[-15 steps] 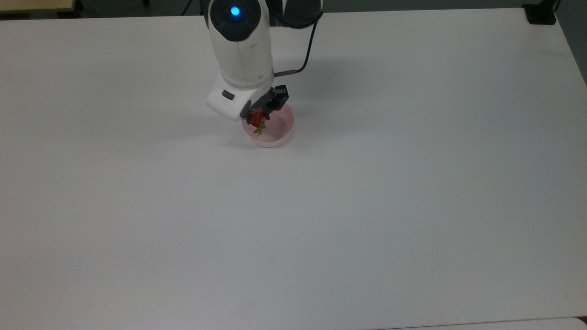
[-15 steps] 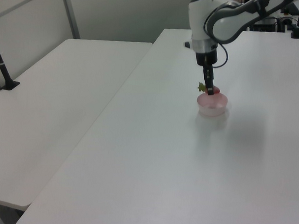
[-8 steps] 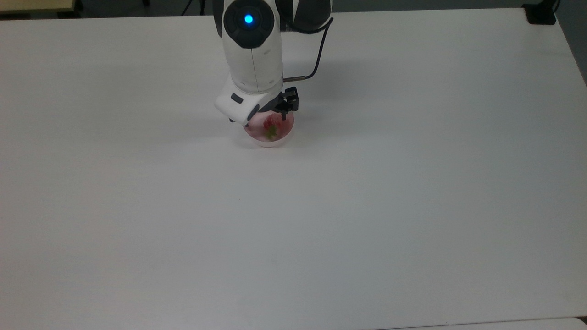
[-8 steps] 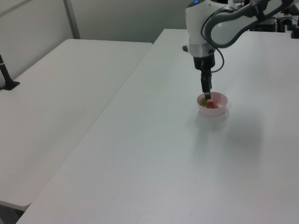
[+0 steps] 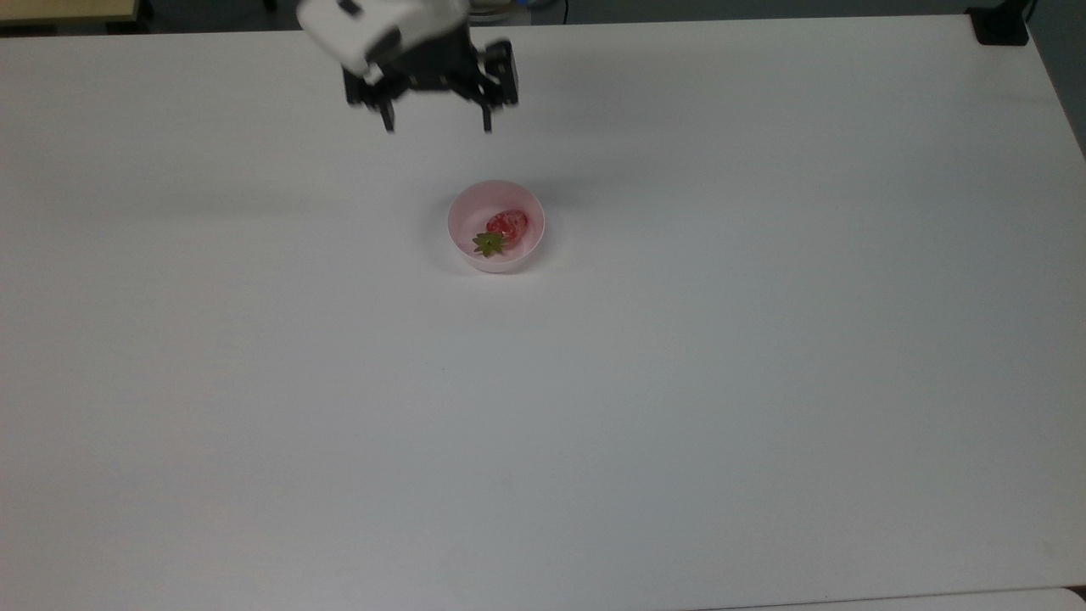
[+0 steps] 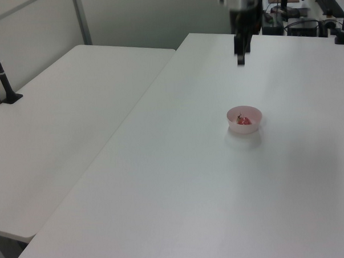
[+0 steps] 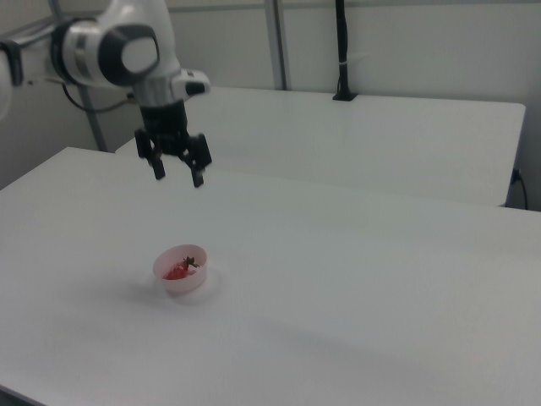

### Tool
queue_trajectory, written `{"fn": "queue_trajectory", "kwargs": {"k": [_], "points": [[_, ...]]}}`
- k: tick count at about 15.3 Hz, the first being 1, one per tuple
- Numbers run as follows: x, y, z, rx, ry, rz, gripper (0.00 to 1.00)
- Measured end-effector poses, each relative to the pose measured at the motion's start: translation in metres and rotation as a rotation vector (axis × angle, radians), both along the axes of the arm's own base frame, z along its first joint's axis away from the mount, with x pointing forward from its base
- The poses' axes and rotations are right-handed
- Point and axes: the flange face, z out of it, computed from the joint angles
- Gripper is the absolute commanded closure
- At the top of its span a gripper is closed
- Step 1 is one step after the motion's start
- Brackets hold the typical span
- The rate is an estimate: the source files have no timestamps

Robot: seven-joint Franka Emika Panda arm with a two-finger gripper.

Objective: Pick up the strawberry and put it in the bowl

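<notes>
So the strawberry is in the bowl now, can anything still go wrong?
Not much. The strawberry lies inside the pink bowl, and the pincer hangs open, well above and away from it. One small risk: the bowl looks light and sits loose on the table, so a low swing of the arm could perhaps knock it and spill the berry.

Shows a pale pink bowl on the white tabletop, nearer the far edge than the near one, with the red strawberry lying inside. Shows the dark gripper hanging well above the tabletop, beyond the bowl toward the far edge, holding nothing.
</notes>
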Motion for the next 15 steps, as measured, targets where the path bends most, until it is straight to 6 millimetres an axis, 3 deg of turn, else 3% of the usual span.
{"fn": "queue_trajectory", "kwargs": {"k": [3, 6, 11, 15], "points": [[-0.018, -0.012, 0.042, -0.008, -0.051, -0.082, 0.0], [-0.027, -0.028, 0.061, -0.011, -0.085, -0.168, 0.0], [-0.031, -0.055, 0.068, -0.012, -0.105, -0.217, 0.0], [-0.031, -0.055, 0.069, -0.012, -0.107, -0.218, 0.0]]}}
